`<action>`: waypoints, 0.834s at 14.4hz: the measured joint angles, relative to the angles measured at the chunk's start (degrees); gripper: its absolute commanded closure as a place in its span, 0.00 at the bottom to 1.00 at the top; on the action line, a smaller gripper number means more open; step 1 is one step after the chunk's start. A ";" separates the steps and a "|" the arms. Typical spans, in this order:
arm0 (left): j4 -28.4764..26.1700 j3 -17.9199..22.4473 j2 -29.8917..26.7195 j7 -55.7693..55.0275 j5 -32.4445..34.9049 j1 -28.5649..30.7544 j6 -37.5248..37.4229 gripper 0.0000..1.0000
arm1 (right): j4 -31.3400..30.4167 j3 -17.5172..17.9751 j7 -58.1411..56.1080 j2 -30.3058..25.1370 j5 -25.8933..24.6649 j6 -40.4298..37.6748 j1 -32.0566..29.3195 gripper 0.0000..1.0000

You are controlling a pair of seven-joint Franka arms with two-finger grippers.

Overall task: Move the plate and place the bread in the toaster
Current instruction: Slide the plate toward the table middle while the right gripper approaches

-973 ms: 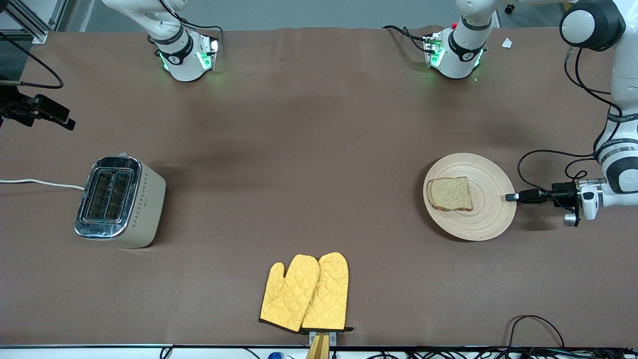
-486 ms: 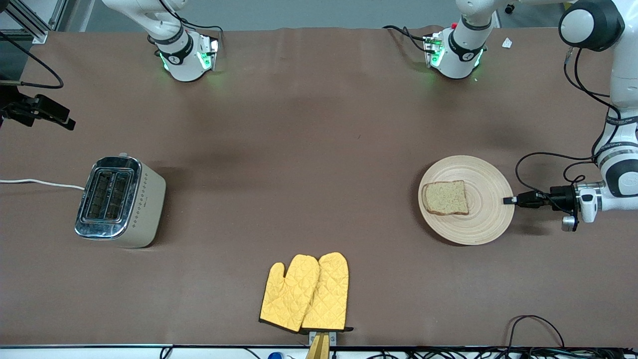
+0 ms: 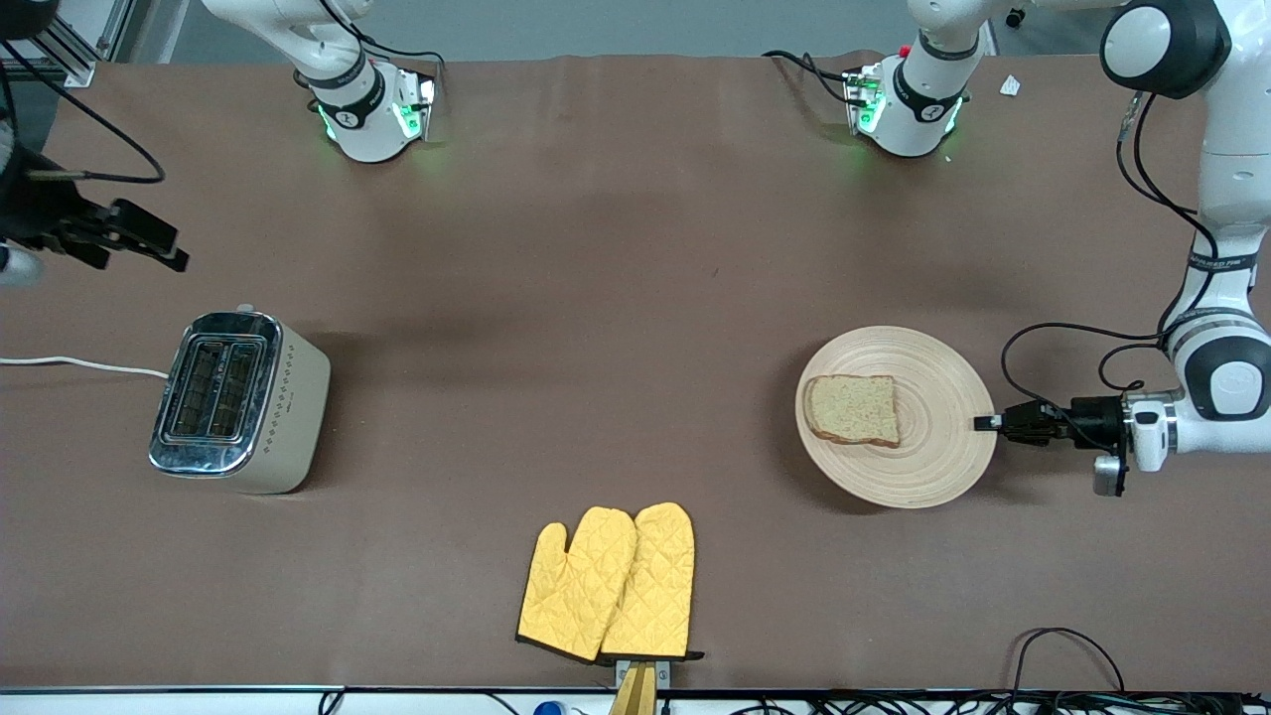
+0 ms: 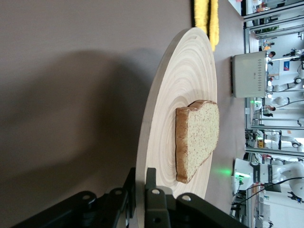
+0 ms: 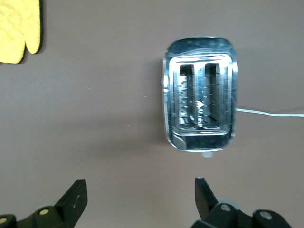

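Clamping the rim of the round, light beige wooden plate (image 3: 928, 467) at its edge toward the left arm's end of the brown bench (image 3: 616, 298), left pincer (image 3: 986, 423) closed on the thin wood, one finger above and one below, as confirmed in the left wrist view. Reaching in low and near-horizontal from that end of the bench, forearm bent down from a high elbow. Carrying the squarish slice of brown speckled wholegrain bread (image 3: 852, 409) flat on the plate, off-centre toward the toaster's end.

Likely risks: sliding of the loose slice off the plate under any tilt or jerk; slipping or pivoting of the plate about so narrow a single-edge grip; dragging on the bench cloth if held too low.

Hovering with fingers spread wide and empty over the bench just beside the boxy cream-sided, chrome-topped two-slot toaster (image 3: 236, 400), right pincer (image 3: 149, 239); both slots open and unobstructed in the right wrist view. Lying nearer the front camera, mid-bench, a pair of yellow quilted oven mitts (image 3: 608, 583), a possible snag for a low sweep.
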 measured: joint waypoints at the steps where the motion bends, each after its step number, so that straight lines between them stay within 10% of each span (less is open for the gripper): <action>1: 0.27 -1.51 0.00 -2.13 0.00 -0.29 0.01 1.00 | -1.47 0.06 1.38 0.95 0.25 2.10 1.31 0.00; 12: 1.39 -6.67 0.21 -9.42 -2.63 -12.21 4.56 1.00 | -14.78 0.24 15.48 16.89 6.04 29.82 12.31 0.00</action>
